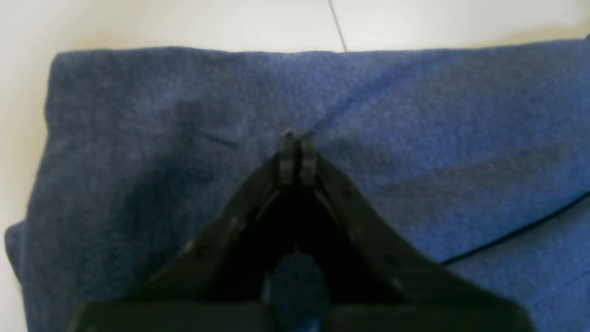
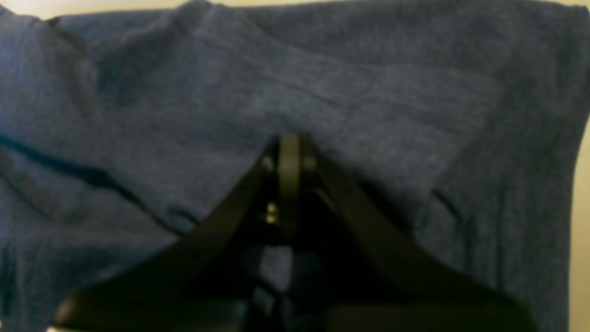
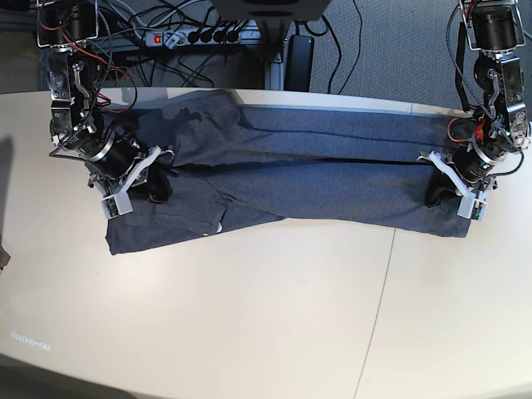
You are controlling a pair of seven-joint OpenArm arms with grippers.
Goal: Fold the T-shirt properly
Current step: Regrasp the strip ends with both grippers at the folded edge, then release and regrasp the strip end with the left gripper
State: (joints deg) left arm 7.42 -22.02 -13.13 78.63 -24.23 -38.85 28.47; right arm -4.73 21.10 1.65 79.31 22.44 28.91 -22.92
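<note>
A: Where's the T-shirt (image 3: 291, 170) now?

B: Spread as a long band across the far half of the pale surface (image 3: 266, 316), already doubled lengthwise, with a seam line running along the middle. One end bunched and rumpled near the right claw (image 3: 160, 189); other end flatter by the left claw (image 3: 438, 193).

A: And the claws?

B: Left claw (image 1: 296, 152) clenched, tips pressed together and raised over the cloth; cannot tell whether any fabric is pinched between them. Right claw (image 2: 289, 157) likewise clenched, tips raised over a creased patch of the T-shirt (image 2: 322, 92). No lettering showing on this side.

A: How should it handle?

B: Probably soft, light and limp. Likely to sag and drag rather than keep any shape. Knit weave looks grippy enough, not slippery.

A: Best place to hold?

B: Probably at the short ends, both layers pinched together near the corners, so the fold lifts evenly. A single-layer grip risks peeling the layers apart.
</note>
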